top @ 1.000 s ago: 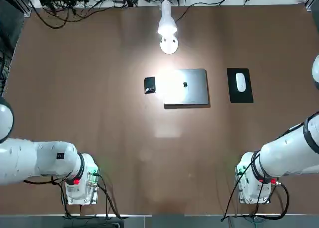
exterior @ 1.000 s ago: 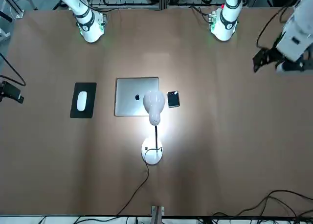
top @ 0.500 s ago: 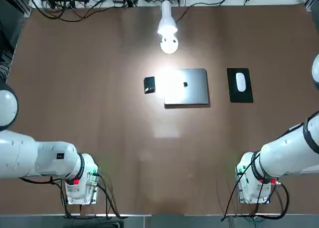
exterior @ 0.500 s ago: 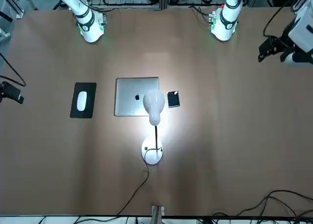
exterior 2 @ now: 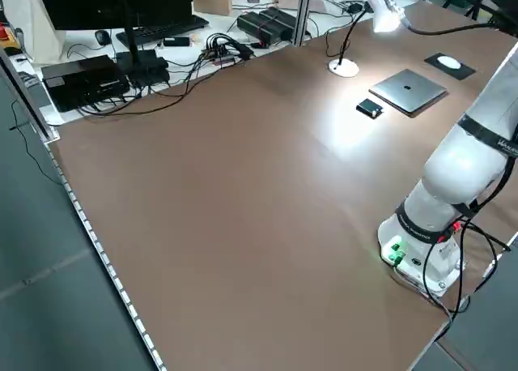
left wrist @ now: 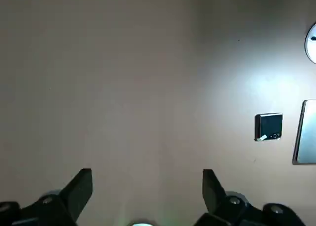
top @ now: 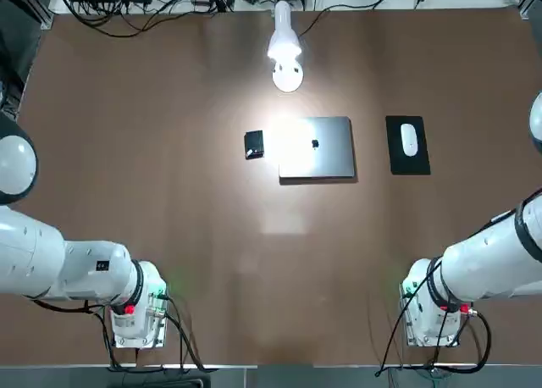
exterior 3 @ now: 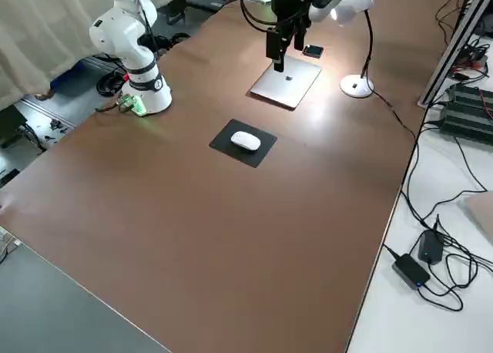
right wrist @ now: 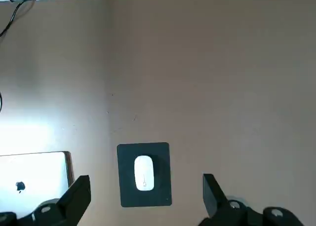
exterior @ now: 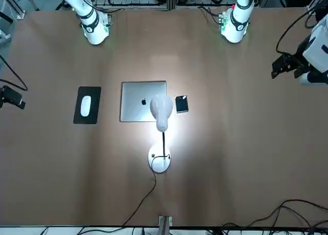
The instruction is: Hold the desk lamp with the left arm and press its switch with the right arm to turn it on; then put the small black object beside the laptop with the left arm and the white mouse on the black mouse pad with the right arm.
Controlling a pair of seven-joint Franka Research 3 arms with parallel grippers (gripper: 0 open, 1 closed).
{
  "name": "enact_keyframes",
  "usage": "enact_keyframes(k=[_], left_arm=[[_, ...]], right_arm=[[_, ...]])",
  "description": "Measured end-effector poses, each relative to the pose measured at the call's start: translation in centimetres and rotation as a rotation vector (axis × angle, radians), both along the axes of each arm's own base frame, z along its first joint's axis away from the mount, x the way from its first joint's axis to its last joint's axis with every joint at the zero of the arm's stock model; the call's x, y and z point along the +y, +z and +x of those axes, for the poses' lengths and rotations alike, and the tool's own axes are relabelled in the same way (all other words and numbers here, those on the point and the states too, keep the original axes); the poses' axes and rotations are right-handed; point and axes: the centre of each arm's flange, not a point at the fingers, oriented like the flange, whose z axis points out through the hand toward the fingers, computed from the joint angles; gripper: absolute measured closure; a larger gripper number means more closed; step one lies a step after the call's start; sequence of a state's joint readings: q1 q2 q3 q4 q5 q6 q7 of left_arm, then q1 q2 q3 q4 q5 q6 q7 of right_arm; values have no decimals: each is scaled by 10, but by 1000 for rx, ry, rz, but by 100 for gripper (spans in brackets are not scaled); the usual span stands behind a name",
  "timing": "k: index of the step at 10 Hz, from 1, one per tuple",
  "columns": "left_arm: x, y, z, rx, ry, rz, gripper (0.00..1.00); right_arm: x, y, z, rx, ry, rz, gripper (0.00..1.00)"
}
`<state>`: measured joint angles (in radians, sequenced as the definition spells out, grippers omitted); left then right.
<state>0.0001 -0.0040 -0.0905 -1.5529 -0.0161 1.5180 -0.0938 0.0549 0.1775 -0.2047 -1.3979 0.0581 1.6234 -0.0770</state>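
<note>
On the black mouse pad [top: 407, 146] lies the white mouse [top: 408, 140]

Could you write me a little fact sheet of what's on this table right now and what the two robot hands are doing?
desk lamp: lit, shining on the laptop
laptop: closed, mid-table
small black object: beside the laptop, apart from it
white mouse: lying on the black mouse pad
left gripper: fingers open, empty, above bare table
right gripper: fingers open, empty, high above the table

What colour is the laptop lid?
Silver on the laptop, with a small logo at centre; clearest in the front view.
</note>
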Motion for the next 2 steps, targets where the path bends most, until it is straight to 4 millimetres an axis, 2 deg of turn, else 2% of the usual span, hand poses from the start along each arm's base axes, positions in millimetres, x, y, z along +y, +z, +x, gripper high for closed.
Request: enact_keyframes(k=[2], left_arm=[[1, 3, 0, -18, 0, 9, 2]], right_arm=[[1, 0, 0, -1, 1, 0, 0]])
